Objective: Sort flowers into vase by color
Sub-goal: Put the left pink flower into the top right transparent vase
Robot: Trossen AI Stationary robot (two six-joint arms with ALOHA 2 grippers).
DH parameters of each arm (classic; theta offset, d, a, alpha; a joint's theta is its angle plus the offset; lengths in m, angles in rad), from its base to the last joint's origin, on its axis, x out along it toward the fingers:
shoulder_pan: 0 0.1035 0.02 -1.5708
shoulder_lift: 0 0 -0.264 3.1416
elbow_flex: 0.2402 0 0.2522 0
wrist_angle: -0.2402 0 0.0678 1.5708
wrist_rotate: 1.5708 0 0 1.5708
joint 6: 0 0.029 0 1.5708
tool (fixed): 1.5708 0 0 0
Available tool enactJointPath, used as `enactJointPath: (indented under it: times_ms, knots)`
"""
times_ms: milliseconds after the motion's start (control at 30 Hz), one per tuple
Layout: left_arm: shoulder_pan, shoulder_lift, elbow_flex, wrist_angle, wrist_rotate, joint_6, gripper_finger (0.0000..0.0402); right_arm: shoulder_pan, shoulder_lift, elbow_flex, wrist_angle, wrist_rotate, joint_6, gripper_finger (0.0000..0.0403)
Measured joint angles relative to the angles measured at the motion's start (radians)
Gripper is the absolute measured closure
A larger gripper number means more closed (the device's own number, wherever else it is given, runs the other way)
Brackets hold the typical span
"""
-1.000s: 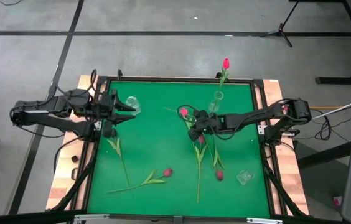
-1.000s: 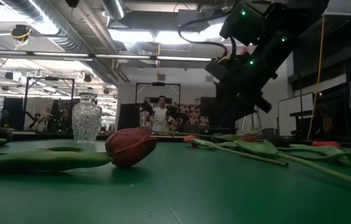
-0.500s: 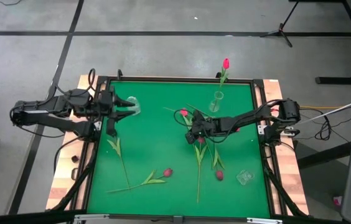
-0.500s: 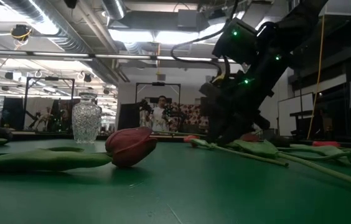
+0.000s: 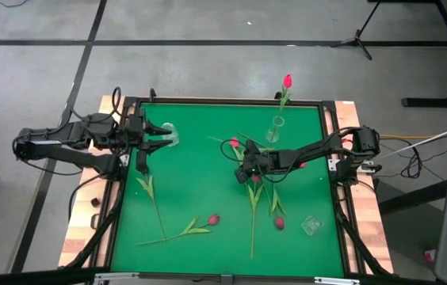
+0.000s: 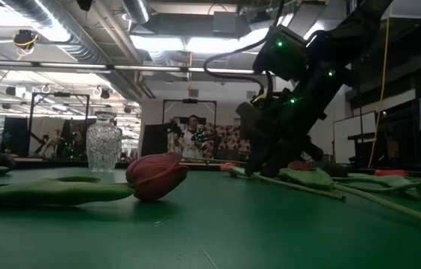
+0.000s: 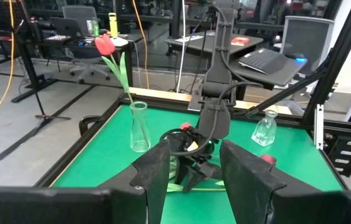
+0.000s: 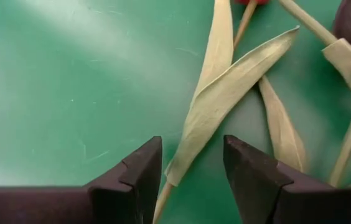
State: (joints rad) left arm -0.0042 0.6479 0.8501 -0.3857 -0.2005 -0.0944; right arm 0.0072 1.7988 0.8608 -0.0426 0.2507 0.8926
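Observation:
Several tulips lie on the green table (image 5: 192, 182). A pink head (image 5: 234, 143) lies mid-table, and dark red heads (image 5: 213, 218) (image 5: 279, 223) lie toward the near edge. One maroon head (image 6: 156, 175) fills the low view's foreground. One pink tulip (image 5: 288, 81) stands in a slim glass vase (image 5: 275, 128). My right gripper (image 5: 244, 169) is open and low over the middle cluster. In its wrist view the gripper (image 8: 188, 174) has its fingers on either side of the base of a pale leaf and its stem (image 8: 161, 205). My left gripper (image 5: 157, 136) waits open beside a cut-glass vase (image 5: 170, 131).
A small glass vase (image 5: 311, 226) stands near the table's right near corner. Long stems (image 5: 254, 214) and leaves lie crossed below the right gripper. A stem with leaves (image 5: 154, 198) lies on the left half. The raised table frame (image 5: 231, 101) rims the green surface.
My right gripper has come down from above the middle cluster to table height and shifted slightly toward the near-left, ending among the stems and leaves. The flowers have stayed where they were.

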Motion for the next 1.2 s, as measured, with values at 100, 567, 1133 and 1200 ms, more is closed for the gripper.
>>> enactJointPath:
  times_ms: [100, 567, 1133, 1200]
  knots:
    - [0.000, 0.000, 0.000, 0.000, 0.000, 0.000, 0.0264, 0.000, 0.000, 0.000, -0.006, 0.004, 0.000, 0.0263]
    - [0.000, 0.000, 0.000, 0.000, 0.000, -0.001, 0.0264, -0.001, -0.005, 0.006, -0.021, 0.002, -0.006, 0.0382]
    - [0.000, 0.000, 0.000, 0.001, 0.000, -0.002, 0.0264, 0.000, -0.217, 0.141, -0.011, -0.064, -0.252, 0.0399]
    - [0.000, 0.000, 0.000, 0.001, 0.000, -0.003, 0.0264, -0.001, -0.264, 0.150, -0.012, -0.079, -0.284, 0.0400]
